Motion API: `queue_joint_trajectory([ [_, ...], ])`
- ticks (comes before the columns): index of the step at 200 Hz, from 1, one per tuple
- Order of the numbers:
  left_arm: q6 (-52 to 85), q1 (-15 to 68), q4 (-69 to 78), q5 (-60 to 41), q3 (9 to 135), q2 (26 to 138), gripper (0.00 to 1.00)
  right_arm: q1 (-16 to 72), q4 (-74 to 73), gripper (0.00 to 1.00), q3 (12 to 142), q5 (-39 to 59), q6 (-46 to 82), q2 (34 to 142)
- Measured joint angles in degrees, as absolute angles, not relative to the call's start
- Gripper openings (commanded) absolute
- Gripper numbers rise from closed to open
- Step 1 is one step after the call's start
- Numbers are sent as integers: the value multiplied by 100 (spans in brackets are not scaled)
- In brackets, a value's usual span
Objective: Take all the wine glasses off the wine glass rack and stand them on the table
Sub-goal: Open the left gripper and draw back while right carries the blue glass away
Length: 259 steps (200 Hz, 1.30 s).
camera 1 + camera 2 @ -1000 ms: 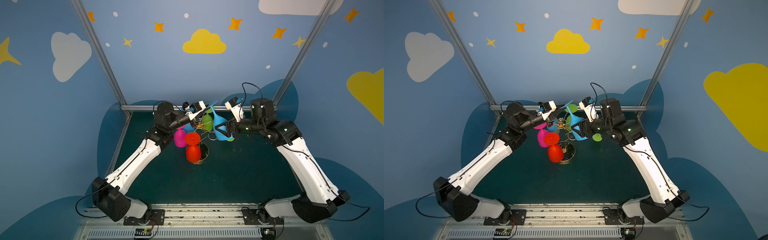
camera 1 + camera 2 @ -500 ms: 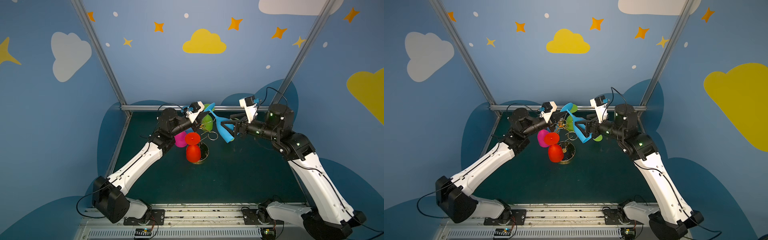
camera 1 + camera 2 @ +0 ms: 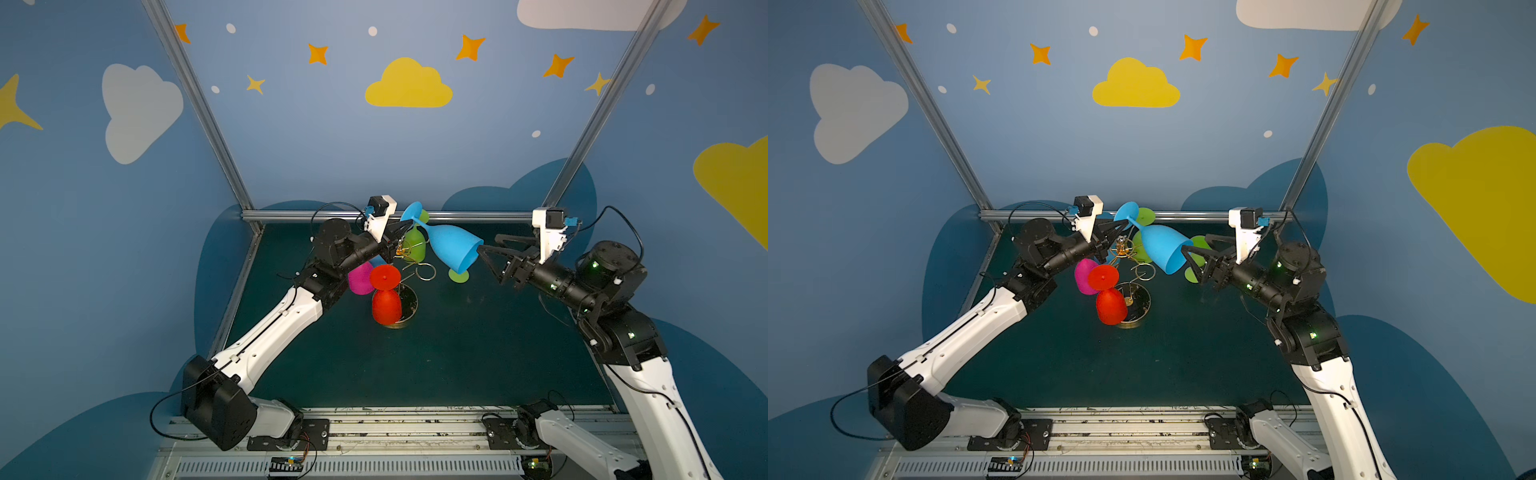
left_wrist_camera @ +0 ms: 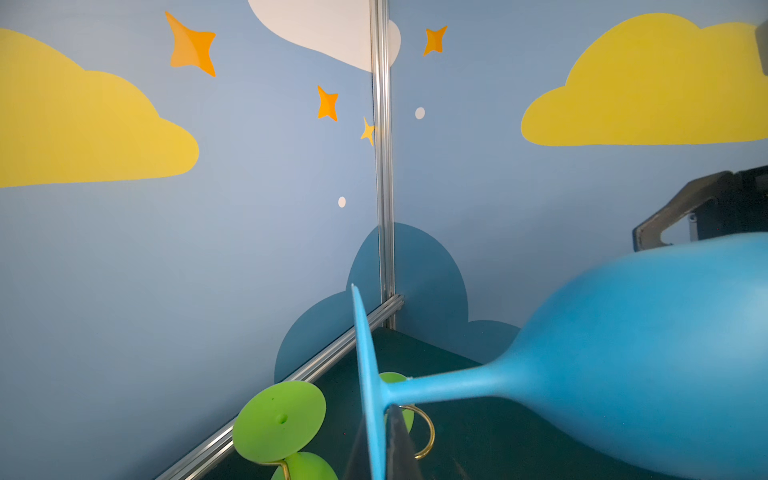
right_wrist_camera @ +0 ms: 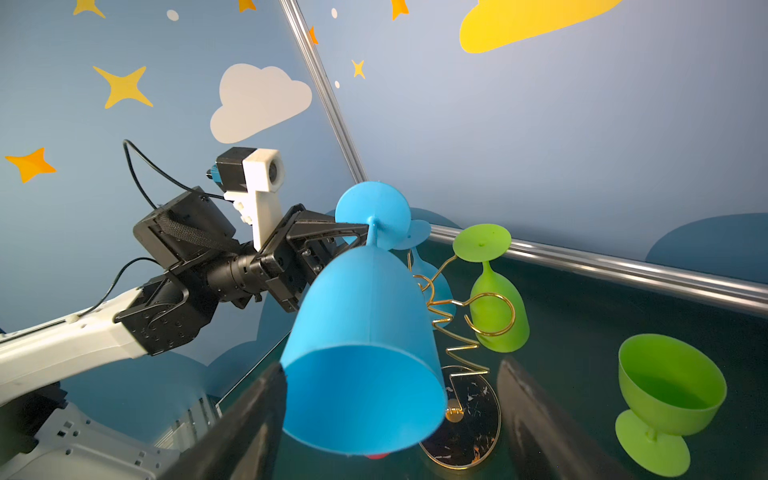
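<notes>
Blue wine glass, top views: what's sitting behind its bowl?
A green glass standing upright on the table, clear in the right wrist view. In a top view only its foot shows below the blue wine glass; its cup is covered.

Matt wine glass (image 5: 365, 332), shiny wire rack (image 5: 473, 424)

The blue wine glass (image 4: 623, 353) is cropped at the bowl by left wrist view edges; left fingers (image 4: 399, 449) are blurred, mostly cut off. Right fingers (image 5: 249, 424) are blurred and cropped. The pink glass (image 3: 359, 278) is half hidden behind the left arm (image 3: 270, 338).
</notes>
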State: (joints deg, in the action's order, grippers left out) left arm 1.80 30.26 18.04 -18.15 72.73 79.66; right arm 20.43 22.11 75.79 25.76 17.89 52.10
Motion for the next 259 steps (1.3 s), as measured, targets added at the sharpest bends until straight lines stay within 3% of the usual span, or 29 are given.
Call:
queue_joint_trajectory([
  [63, 384, 3004, 1806, -1839, 7258, 7876, 3, 2043, 2176, 62, 7314, 2456, 1992, 5332],
  [96, 454, 3000, 1806, -1892, 7249, 7863, 3, 2043, 1916, 44, 7275, 2554, 2217, 5599],
  [150, 464, 2969, 1804, -1883, 7234, 7863, 3, 2047, 1494, 1, 7273, 2919, 2508, 5870],
  [166, 482, 2967, 1809, -1863, 7229, 7863, 4, 2045, 1470, 0, 7273, 2947, 2512, 5881],
  [174, 493, 2967, 1811, -1848, 7229, 7863, 9, 2045, 1468, 0, 7273, 2943, 2510, 5883],
  [194, 499, 2969, 1852, -1837, 7227, 7863, 33, 2045, 1474, 0, 7275, 2891, 2539, 5883],
  [204, 550, 2967, 1905, -1833, 7216, 7863, 57, 2043, 1481, 0, 7275, 2823, 2550, 5878],
  [211, 532, 2967, 1955, -1813, 7192, 7861, 66, 2038, 1496, 0, 7282, 2766, 2541, 5874],
  [240, 530, 2963, 2032, -1643, 7030, 7795, 83, 2003, 1833, 0, 7419, 2408, 2381, 5826],
  [259, 539, 2934, 2067, -1441, 6917, 7699, 87, 1940, 2268, 0, 7640, 2073, 2167, 5725],
])
